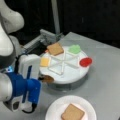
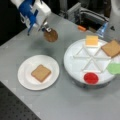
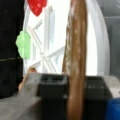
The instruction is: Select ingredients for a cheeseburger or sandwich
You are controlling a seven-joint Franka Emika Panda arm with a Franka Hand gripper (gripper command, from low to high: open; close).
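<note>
My gripper (image 2: 46,28) is shut on the dark brown round patty (image 2: 51,35), which hangs above the grey table between the white divided tray (image 2: 75,67) and the paper plate (image 2: 25,80). The wrist view shows the patty (image 3: 75,57) edge-on between the dark fingers. One tan bread square (image 2: 40,73) lies flat on the plate; a front view shows this bread square (image 1: 72,112) at the bottom. On the tray lie the yellow cheese square (image 2: 91,40) and a second bread square (image 2: 111,48). The cheese (image 1: 45,61) and that bread (image 1: 55,48) show in both front views.
A red round disc (image 2: 91,78) and a green leaf-like piece (image 2: 114,68) also lie on the tray's rim. Metal rails and an orange item (image 2: 81,28) sit behind the tray. The arm's white and blue body (image 1: 22,85) fills a front view's left.
</note>
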